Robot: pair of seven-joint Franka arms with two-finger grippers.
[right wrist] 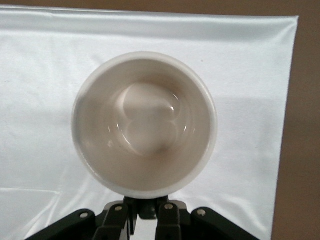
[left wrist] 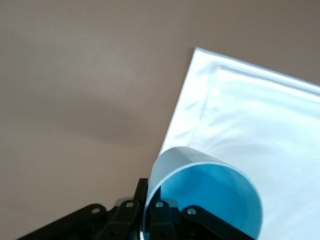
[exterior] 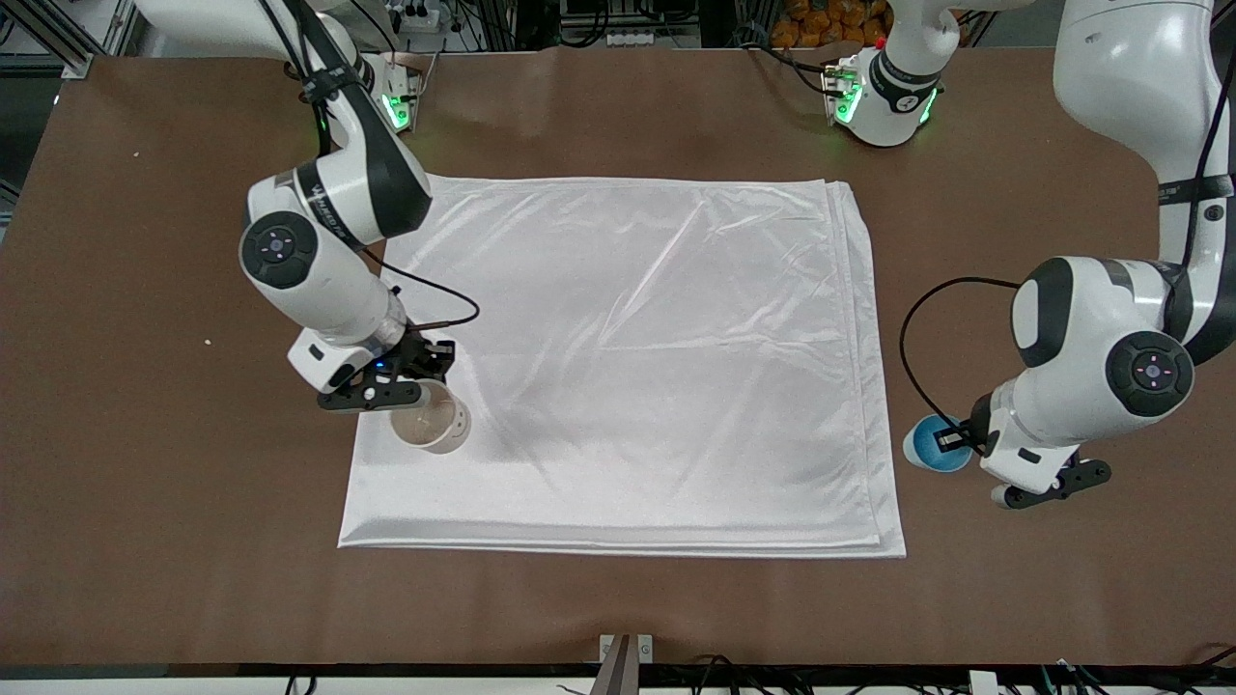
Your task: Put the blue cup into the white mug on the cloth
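Note:
The white mug (exterior: 431,423) is over the cloth (exterior: 637,357), near the cloth's corner at the right arm's end and toward the front camera. My right gripper (exterior: 406,391) is shut on its wall. The mug (right wrist: 145,130) is upright and empty; I cannot tell whether it touches the cloth (right wrist: 40,50). My left gripper (exterior: 956,442) holds the light-blue cup (exterior: 933,444) over the brown table, just off the cloth's edge at the left arm's end. In the left wrist view the left gripper (left wrist: 149,212) pinches the wall of the cup (left wrist: 210,192), one finger inside and one outside.
The brown table (exterior: 154,483) surrounds the cloth on all sides. A metal bracket (exterior: 626,658) sits at the table edge nearest the front camera. Cables loop from both wrists. The cloth's corner (left wrist: 200,55) shows under the left wrist.

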